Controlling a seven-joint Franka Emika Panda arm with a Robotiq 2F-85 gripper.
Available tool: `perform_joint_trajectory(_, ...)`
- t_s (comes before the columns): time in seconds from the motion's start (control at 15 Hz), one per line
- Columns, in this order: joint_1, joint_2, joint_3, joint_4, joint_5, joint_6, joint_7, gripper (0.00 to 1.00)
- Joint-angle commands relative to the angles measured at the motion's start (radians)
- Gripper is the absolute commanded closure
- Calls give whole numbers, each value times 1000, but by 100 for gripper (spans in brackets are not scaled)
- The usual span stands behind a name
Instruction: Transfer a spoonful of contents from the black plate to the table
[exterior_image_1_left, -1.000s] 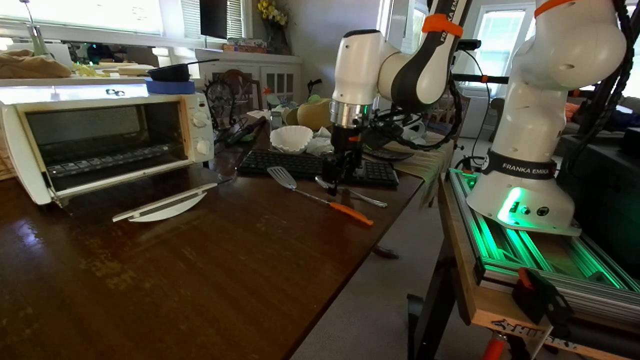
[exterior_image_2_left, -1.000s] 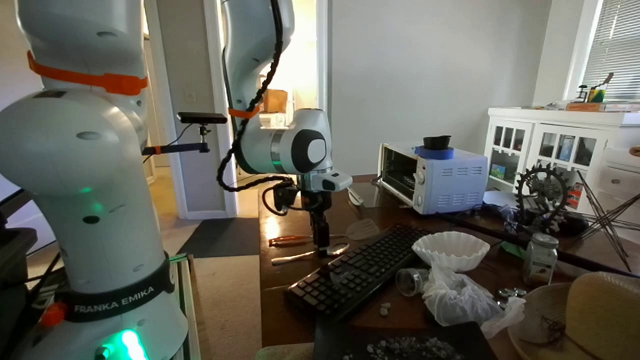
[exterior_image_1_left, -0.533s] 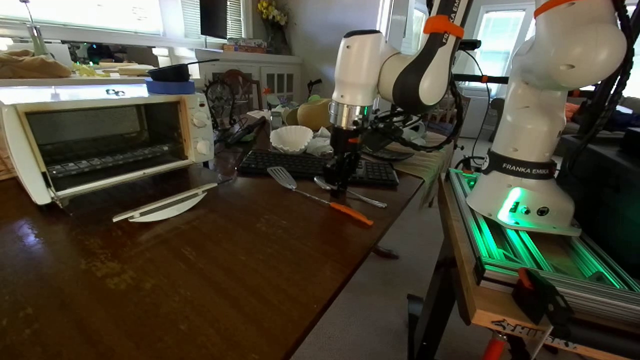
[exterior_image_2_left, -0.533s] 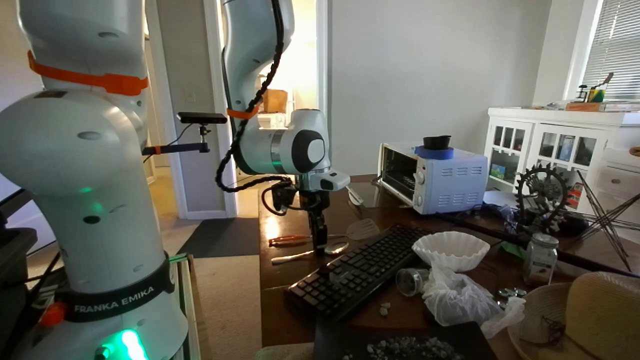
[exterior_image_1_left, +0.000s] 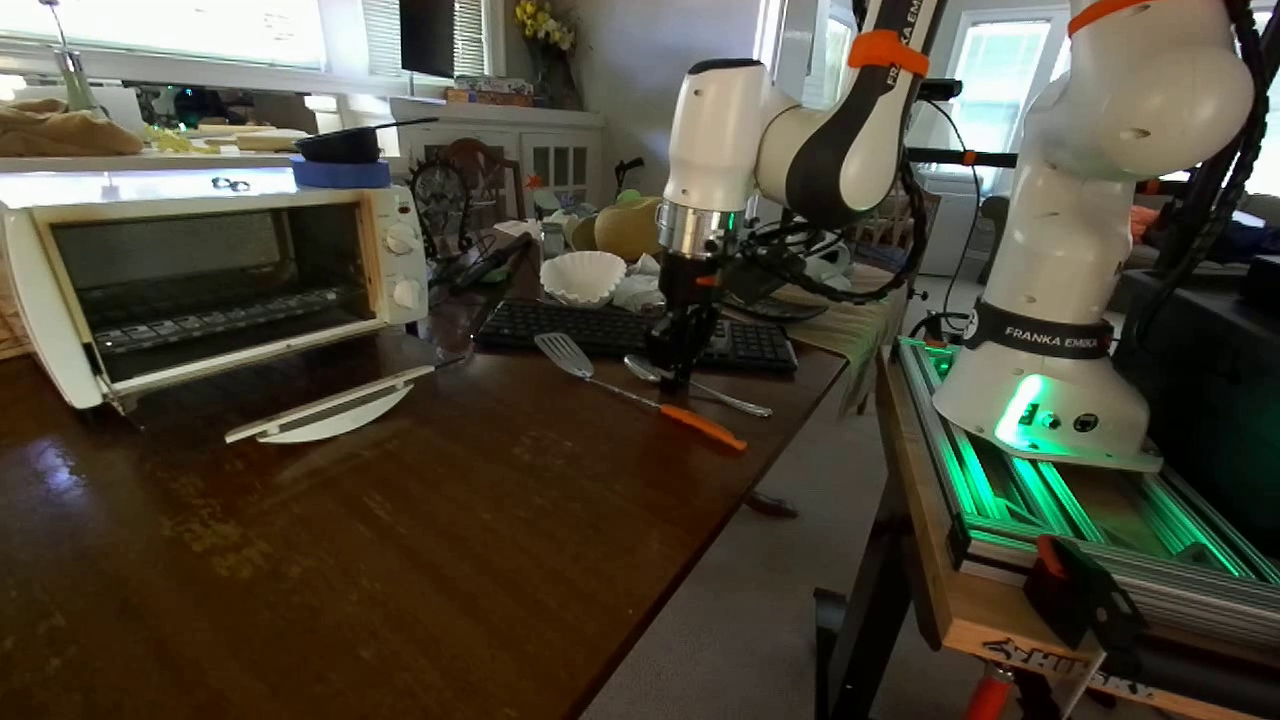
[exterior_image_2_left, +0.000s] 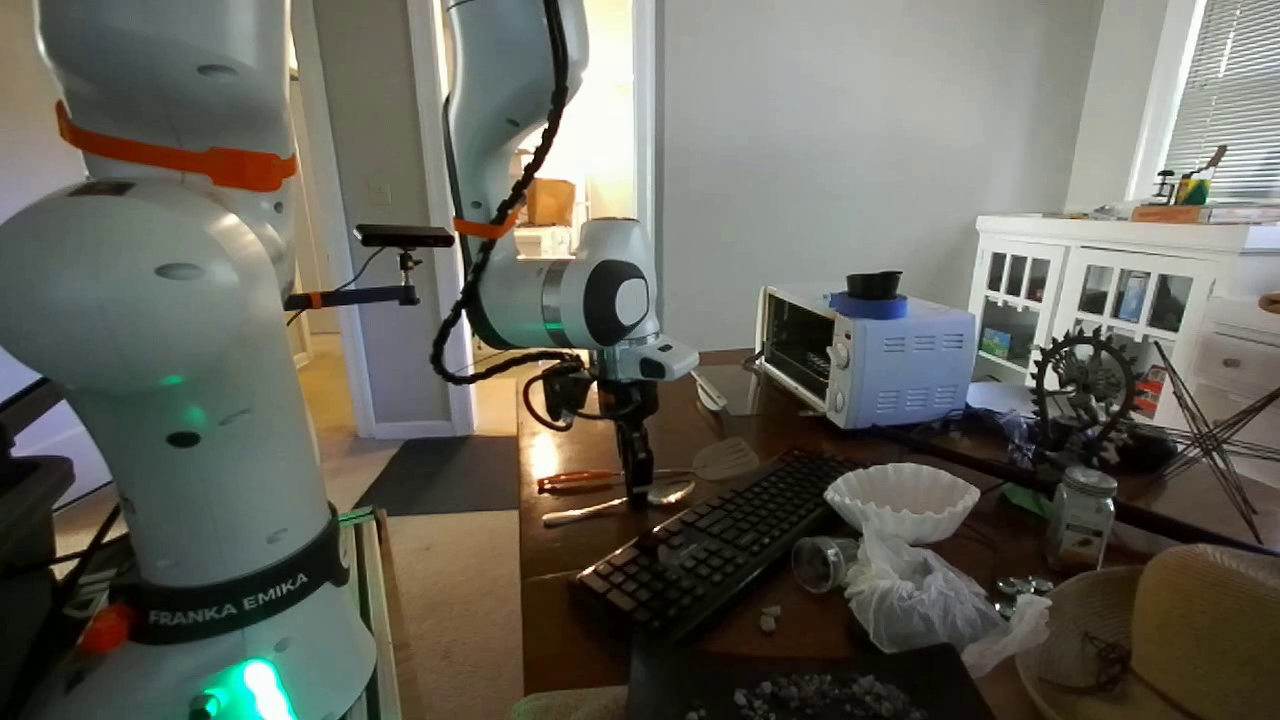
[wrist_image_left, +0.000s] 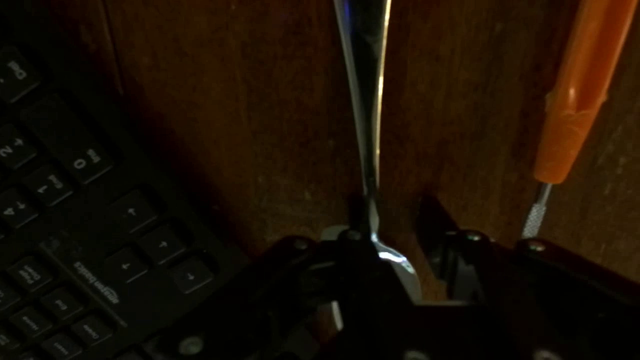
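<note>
Perhaps closing the spread end effector (wrist_image_left: 394, 219), low in the wrist view, could skew the spoon (wrist_image_left: 370, 125), its neck (wrist_image_left: 373, 215) off-centre.

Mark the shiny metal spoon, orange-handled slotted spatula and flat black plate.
Shiny metal spoon (wrist_image_left: 370, 125): in the wrist view, on its handle.
Orange-handled slotted spatula (exterior_image_1_left: 703, 427): in an exterior view, on its handle.
Flat black plate (exterior_image_2_left: 695, 678): in an exterior view, on its top.

The spoon (wrist_image_left: 369, 120) is silver, the plate (exterior_image_2_left: 685, 672) black and the table (exterior_image_1_left: 400, 550) brown.
</note>
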Motion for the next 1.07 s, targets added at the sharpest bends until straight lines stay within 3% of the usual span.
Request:
perform_joint_trajectory(0.0,-12,29,7,1,-27,15,33,100)
perform_joint_trajectory(0.27,-42,48,43,3,26,6,-10,98)
perform_joint_trajectory(0.4,-85,43,98,3,99,-29,-94,98)
perform_joint_trajectory(0.6,-201,-34,232,4,296,-93,-275,98)
perform_joint_trajectory(0.8,-272,-96,298,10,491,-214,-435,98)
perform_joint_trajectory(0.93,-301,-181,301,-20,638,-304,-555,98)
perform_joint_trajectory(1.0,-153,-206,131,-2,706,-350,-628,98)
